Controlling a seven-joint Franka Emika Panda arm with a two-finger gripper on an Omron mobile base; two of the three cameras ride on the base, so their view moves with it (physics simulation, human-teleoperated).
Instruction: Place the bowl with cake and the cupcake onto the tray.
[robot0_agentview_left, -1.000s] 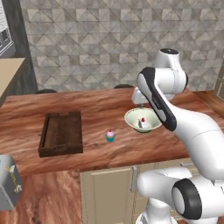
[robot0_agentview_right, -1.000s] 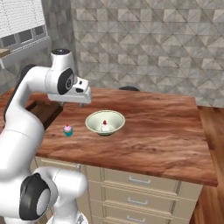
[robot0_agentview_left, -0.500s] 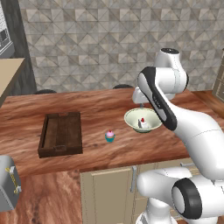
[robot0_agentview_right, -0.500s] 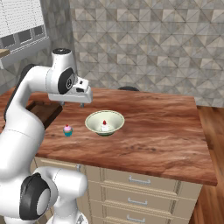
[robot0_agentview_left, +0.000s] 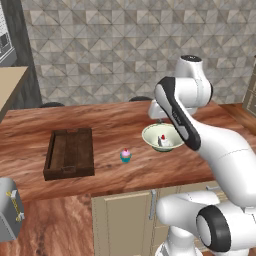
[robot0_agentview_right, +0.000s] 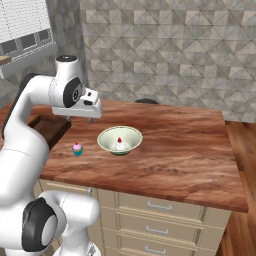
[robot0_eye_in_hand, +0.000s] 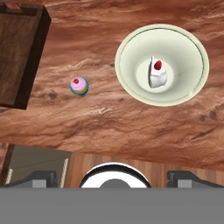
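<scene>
Kitchen — wooden counter (robot0_agentview_left: 110, 125), drawers (robot0_agentview_right: 155, 220), tiled wall (robot0_agentview_left: 110, 50)

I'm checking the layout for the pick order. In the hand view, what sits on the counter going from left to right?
tray → cupcake → bowl with cake

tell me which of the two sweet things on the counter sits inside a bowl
The white cake slice with the red dot on top: it lies inside the pale bowl. The cupcake, pink-frosted in a teal wrapper, stands alone on the bare wooden counter between bowl and tray.
</scene>
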